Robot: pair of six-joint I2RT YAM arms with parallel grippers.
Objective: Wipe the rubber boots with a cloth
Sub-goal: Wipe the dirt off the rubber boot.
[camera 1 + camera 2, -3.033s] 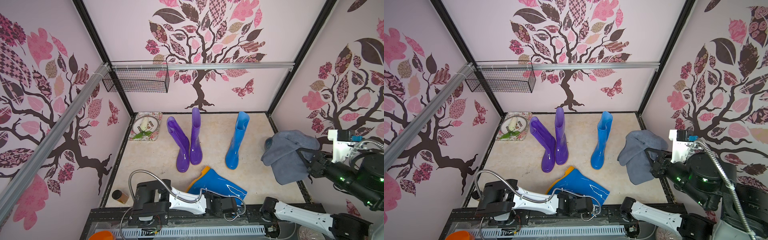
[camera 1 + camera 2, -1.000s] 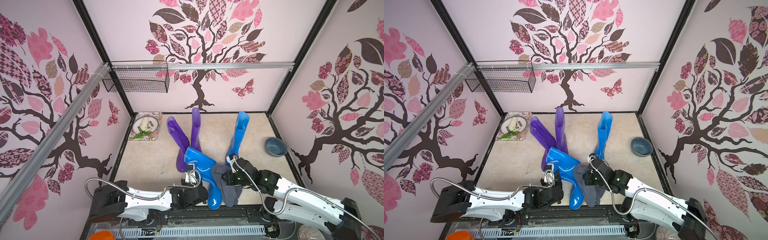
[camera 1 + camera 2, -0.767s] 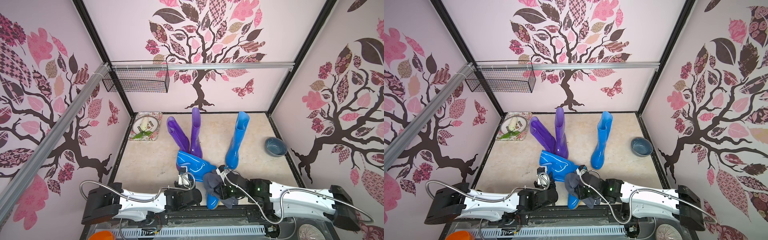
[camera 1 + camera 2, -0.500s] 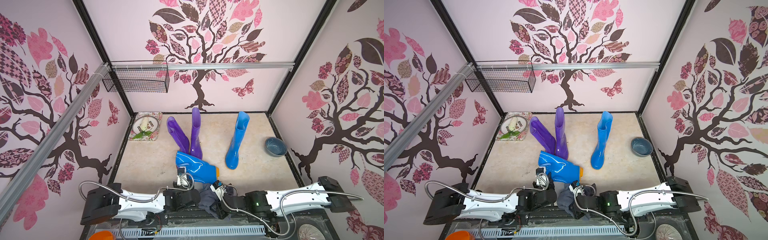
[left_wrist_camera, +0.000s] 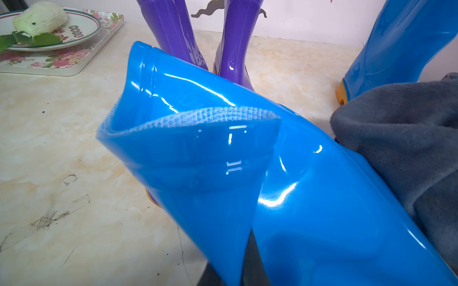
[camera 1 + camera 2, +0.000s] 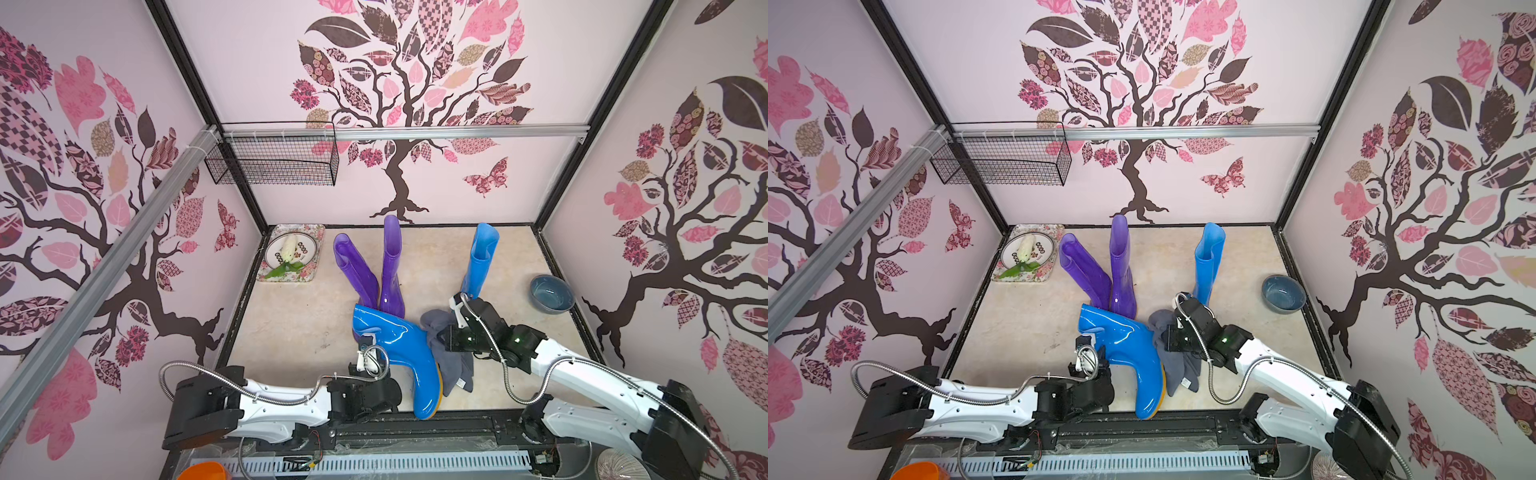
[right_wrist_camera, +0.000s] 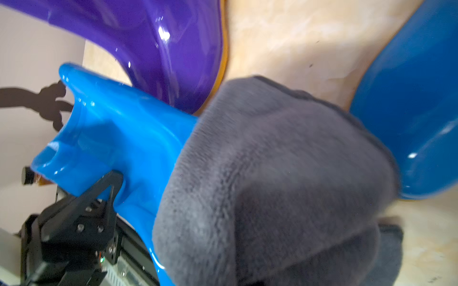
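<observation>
A bright blue boot [image 6: 409,357] [image 6: 1133,357] hangs tilted near the front edge, toe toward the front. My left gripper [image 6: 374,353] [image 5: 245,272] is shut on its shaft wall, one finger [image 7: 109,183] pressing the shaft. The grey-blue cloth [image 6: 451,361] [image 6: 1177,365] [image 7: 285,185] drapes against the boot's right side, bunched over my right gripper [image 6: 446,340], which is shut on it with its fingers hidden. Two purple boots [image 6: 357,270] [image 6: 392,262] stand behind, one leaning. Another blue boot [image 6: 480,262] stands upright at the back right.
A floral tray [image 6: 266,274] with a plate sits in the back left corner. A grey-blue bowl [image 6: 550,293] stands by the right wall. A wire basket [image 6: 274,160] hangs on the back wall under a metal rail [image 6: 457,132].
My right gripper carried the cloth down along the held boot to the front edge, then back up beside its shaft. The boot swung from lying sideways to toe-forward.
</observation>
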